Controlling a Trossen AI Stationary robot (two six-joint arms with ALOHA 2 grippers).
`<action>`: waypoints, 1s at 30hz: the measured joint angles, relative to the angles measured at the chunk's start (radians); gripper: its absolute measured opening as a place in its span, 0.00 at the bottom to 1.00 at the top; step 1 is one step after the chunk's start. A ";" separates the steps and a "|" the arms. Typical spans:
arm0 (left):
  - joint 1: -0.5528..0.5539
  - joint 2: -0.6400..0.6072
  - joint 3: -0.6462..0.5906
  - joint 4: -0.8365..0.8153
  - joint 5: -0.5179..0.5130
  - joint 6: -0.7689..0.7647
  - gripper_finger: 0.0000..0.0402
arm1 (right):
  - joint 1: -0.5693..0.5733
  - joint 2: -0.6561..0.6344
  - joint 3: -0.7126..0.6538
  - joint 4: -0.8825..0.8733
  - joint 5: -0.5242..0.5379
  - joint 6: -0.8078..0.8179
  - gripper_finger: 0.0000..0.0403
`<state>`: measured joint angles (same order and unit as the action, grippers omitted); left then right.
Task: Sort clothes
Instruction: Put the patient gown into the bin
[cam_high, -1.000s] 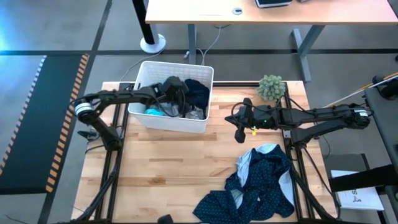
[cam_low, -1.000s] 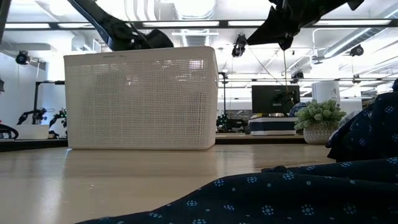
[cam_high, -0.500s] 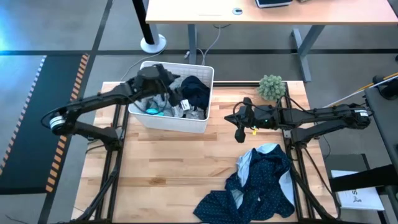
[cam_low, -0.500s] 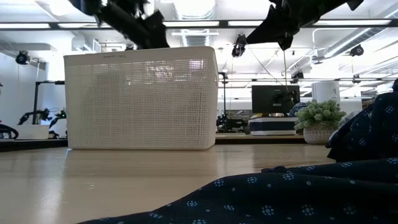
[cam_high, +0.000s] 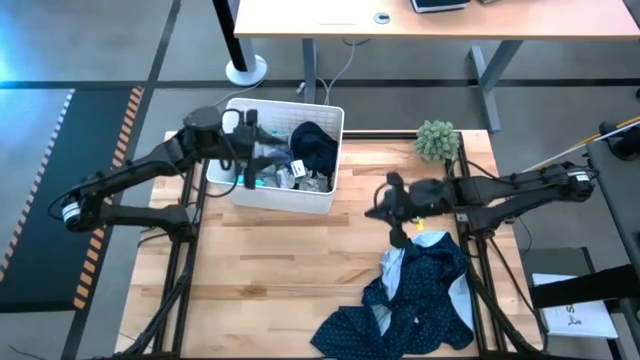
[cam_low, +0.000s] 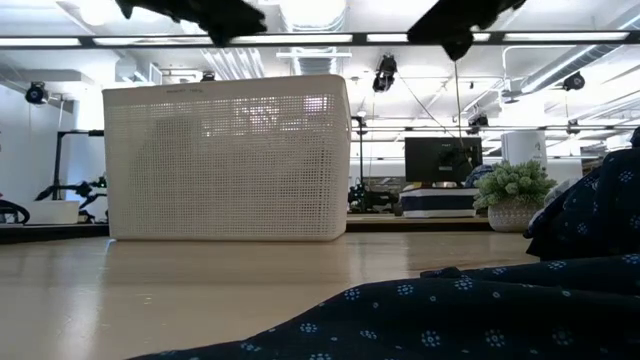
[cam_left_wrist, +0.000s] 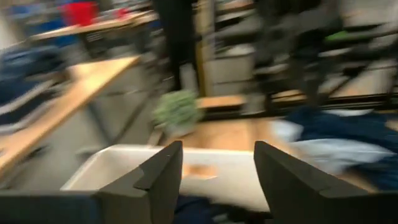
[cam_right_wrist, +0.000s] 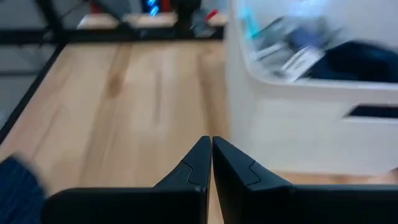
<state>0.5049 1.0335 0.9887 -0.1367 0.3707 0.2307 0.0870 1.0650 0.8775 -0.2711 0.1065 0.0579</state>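
High view: the left gripper (cam_high: 252, 150), spread wide and empty, hangs over the white ribbed plastic basket (cam_high: 285, 198); best to drop straight onto one garment of the mixed white, teal and navy clothes (cam_high: 300, 160) just beyond its fingertips.
Low view: the basket wall hides its load; dotted navy cloth (cam_low: 450, 315) lies in front.
Left wrist view: fingers (cam_left_wrist: 163, 180) parted above the basket rim.
Right wrist view: right gripper (cam_right_wrist: 211, 163) clenched, empty, over bare wooden table (cam_right_wrist: 124, 93), the basket ahead of it.
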 joint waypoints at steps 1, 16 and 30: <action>0.000 -0.004 -0.002 0.001 0.057 -0.001 0.44 | 0.024 0.004 0.010 -0.030 -0.001 0.016 0.00; -0.011 -0.039 -0.238 0.134 0.219 -0.001 0.02 | 0.420 0.236 0.140 -0.255 -0.010 0.565 0.18; -0.017 -0.079 -0.456 0.612 0.275 -0.234 0.01 | 0.677 0.676 0.420 -0.331 -0.055 0.766 0.44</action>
<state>0.4876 0.9547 0.5324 0.4748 0.6460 -0.0029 0.7641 1.7413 1.2973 -0.6021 0.0518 0.8236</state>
